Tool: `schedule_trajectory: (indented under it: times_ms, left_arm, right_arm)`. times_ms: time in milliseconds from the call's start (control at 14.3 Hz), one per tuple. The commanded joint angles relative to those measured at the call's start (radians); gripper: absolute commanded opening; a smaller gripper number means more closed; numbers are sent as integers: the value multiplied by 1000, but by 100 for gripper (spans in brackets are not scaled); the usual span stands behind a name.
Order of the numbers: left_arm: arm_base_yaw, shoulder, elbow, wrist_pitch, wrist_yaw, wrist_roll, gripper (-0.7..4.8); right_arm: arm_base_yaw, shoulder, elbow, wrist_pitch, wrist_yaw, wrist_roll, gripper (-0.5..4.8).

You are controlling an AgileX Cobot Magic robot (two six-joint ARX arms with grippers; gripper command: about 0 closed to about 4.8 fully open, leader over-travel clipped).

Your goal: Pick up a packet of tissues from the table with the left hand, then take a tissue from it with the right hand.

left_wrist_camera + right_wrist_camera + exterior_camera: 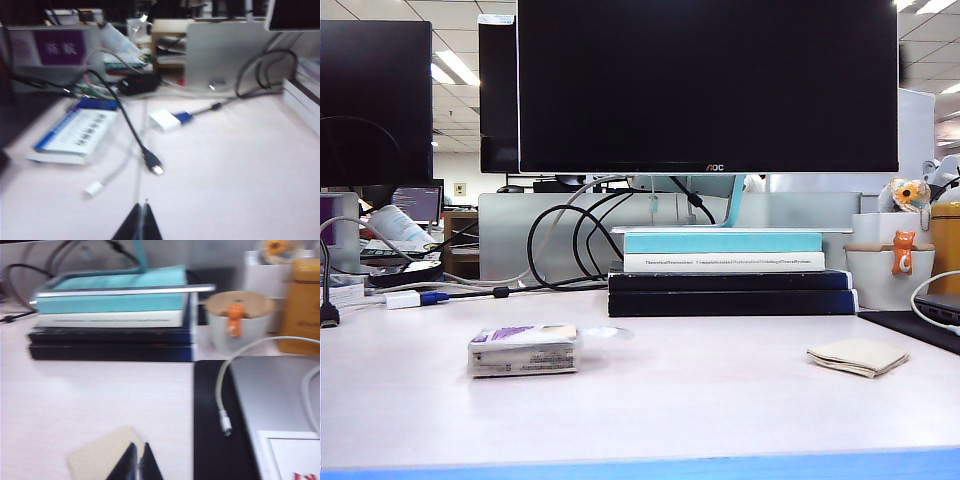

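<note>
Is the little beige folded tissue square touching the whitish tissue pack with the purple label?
Apart. The exterior view shows the whitish, purple-labelled tissue pack on the left of the pale table and the beige folded tissue far right, with bare tabletop between them.

Both wrist views are motion-blurred. The left hand [140, 220] and right hand [138, 460] are cut off at 6 o'clock, only closed fingertips showing. The right hand's tips hide part of the tissue [100, 456]. Packet of tissues [523, 350] print is illegible
</note>
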Motion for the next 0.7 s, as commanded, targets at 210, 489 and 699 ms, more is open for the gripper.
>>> schedule_trajectory:
  times_ms: [210, 489, 699]
  left_arm:
    - [-1, 2, -64, -13, 86, -2, -3]
    - [-1, 2, -65, -31, 86, -6, -2]
    - [-1, 2, -65, -31, 86, -7, -3]
  right_arm:
    - [2, 0, -10, 14, 9, 11, 58]
    - [2, -1, -10, 17, 15, 12, 58]
    - [2, 0, -10, 17, 16, 12, 58]
